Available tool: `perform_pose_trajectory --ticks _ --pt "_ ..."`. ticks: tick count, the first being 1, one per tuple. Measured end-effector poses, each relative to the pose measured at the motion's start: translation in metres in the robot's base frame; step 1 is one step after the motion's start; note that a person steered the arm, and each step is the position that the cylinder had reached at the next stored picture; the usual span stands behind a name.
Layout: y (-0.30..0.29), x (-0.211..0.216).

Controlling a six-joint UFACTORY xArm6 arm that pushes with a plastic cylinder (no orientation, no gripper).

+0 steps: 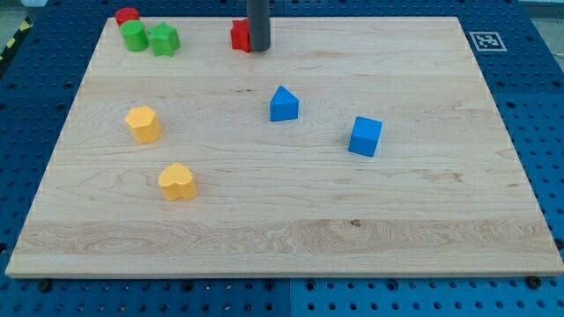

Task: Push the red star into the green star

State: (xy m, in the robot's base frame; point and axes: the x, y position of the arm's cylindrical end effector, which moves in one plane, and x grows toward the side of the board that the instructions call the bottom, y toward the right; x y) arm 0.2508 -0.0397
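Camera view: my tip [258,49], with no claw fitted, touches the right side of the red star-shaped block [240,35]; green star-shaped block [164,40] lies well apart, upper left.

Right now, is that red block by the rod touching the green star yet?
No. The red star sits beside my tip, with bare wood between it and the green star.

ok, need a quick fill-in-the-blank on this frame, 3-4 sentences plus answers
My tip sits right beside the ____ star, on its view-right side.
The green star lies toward the view's ____ of the red star.
The number of yellow blocks on the board is ____.
The blue cube lies to the view's ____ of the blue triangular block.

Answers: red; left; two; right
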Motion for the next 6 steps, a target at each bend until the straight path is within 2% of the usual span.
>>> perform_pose_trajectory --ticks 2,4,6 --pt "-0.018 -0.042" --pt "-0.066 -0.042" --pt "-0.072 -0.046"
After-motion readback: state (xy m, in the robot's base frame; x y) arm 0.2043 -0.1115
